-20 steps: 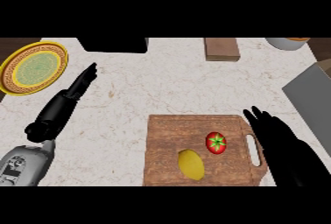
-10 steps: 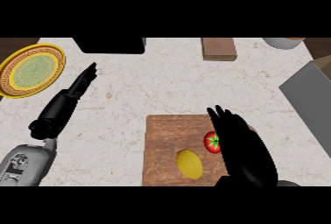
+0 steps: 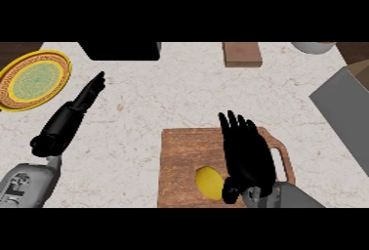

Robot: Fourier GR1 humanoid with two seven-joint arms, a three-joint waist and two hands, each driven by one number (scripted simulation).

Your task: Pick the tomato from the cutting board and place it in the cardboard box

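Our right robot hand (image 3: 247, 154) lies over the cutting board (image 3: 184, 161), fingers straight and spread apart, pointing far. The tomato does not show; we judge it sits hidden under that palm, right of the lemon (image 3: 209, 181). To take it well, we should lower the palm squarely, curl fingers and thumb round the fruit without nudging the lemon, then lift straight before swinging right toward the grey box flap (image 3: 347, 110) at the right edge. Our left robot hand (image 3: 85, 97) rests open on the tabletop (image 3: 180, 93) near the yellow plate (image 3: 32, 78).
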